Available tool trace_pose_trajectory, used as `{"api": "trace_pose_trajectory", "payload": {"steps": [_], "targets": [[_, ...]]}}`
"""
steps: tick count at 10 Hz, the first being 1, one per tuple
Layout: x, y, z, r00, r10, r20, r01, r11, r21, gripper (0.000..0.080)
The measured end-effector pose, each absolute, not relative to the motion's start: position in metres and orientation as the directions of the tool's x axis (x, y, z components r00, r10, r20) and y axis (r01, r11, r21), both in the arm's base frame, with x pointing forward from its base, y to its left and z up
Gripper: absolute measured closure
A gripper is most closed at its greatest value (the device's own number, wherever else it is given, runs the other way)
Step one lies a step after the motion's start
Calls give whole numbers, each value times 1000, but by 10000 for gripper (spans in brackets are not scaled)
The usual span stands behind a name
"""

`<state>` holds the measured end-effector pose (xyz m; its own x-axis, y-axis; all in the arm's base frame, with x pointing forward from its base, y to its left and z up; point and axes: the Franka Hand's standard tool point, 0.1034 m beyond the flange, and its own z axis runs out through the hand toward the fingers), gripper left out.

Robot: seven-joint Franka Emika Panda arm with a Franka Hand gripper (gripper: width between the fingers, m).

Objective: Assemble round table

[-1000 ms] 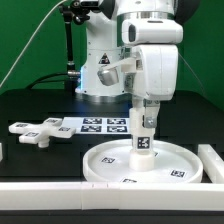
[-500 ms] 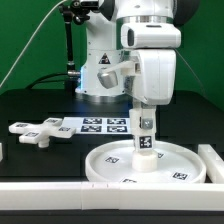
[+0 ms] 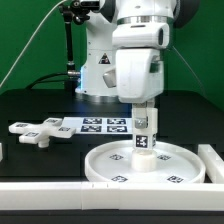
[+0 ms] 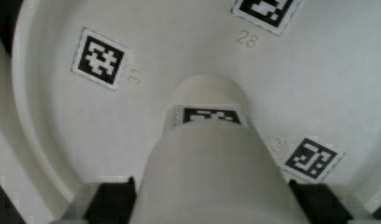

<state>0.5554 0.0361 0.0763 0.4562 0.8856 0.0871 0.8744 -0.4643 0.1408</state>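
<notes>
Gripper (image 3: 143, 110): clamped on short white plastic cylinder leg (image 3: 142, 138), upright, tagged. Leg's lower end at centre of large white rimmed round disc (image 3: 100, 168). White cross-shaped foot (image 3: 34, 131): exterior view's left, apart from disc.

claw (image 3: 143, 112) rotated about leg (image 3: 143, 142), wrist housing (image 3: 135, 70) swung toward exterior view's left

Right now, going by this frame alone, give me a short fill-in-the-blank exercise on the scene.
The gripper is shut on the ____.
The leg stands upright over the middle of the round ____.
The cross-shaped foot lies to the exterior view's ____ of the marker board.
Missing words: leg; disc; left.
</notes>
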Motion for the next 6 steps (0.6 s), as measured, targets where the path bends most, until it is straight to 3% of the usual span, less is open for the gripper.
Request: {"api": "trace_pose_trajectory", "payload": {"steps": [3,6], "targets": [[562,42,76,749,653,113,650,-757,72,387],[562,42,76,845,519,126,518,-854,47,387]]}}
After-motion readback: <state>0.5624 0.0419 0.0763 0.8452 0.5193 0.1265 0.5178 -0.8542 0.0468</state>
